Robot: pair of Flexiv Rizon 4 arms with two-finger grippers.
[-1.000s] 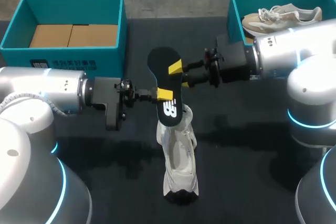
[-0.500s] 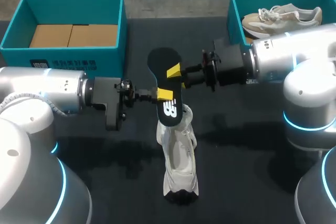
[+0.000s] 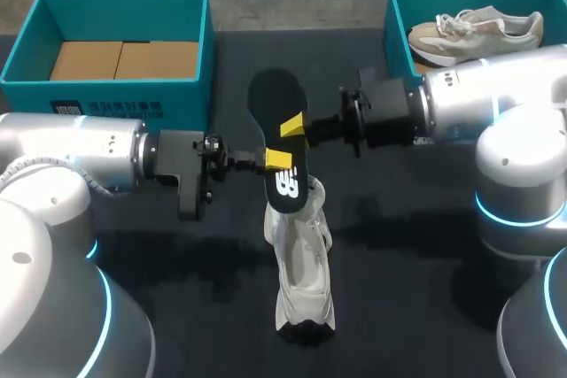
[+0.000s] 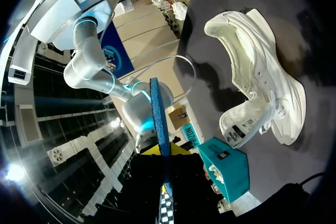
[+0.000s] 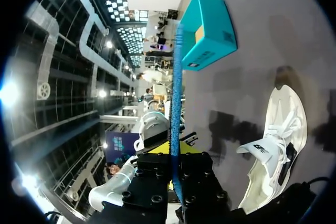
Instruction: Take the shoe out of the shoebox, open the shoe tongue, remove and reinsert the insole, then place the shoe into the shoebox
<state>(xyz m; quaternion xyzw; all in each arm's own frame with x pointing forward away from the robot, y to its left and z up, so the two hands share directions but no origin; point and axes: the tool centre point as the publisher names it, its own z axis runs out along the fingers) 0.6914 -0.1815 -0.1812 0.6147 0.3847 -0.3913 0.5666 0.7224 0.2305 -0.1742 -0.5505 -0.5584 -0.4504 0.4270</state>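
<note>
The black insole is up in the air over the middle of the table. It is held roughly flat, with the wide end pointing to the far side of the table. Two grippers hold it.

The left gripper comes in from the left and pinches the lower part of the insole. In the left wrist view the insole looks like a thin blue strip that runs right between the two fingers, and they squeeze it from both sides. The right gripper comes in from the right and pinches the insole a bit higher up. In the right wrist view the blue edge of the insole also sits between the two fingers, held tight.

Right under the insole is the white shoe. It rests on the table with its tongue pulled up, and the low end of the insole is just over the tongue.

At the far left is a blue-green shoebox with brown cardboard in it. At the far right is another box with a tan shoe inside.
</note>
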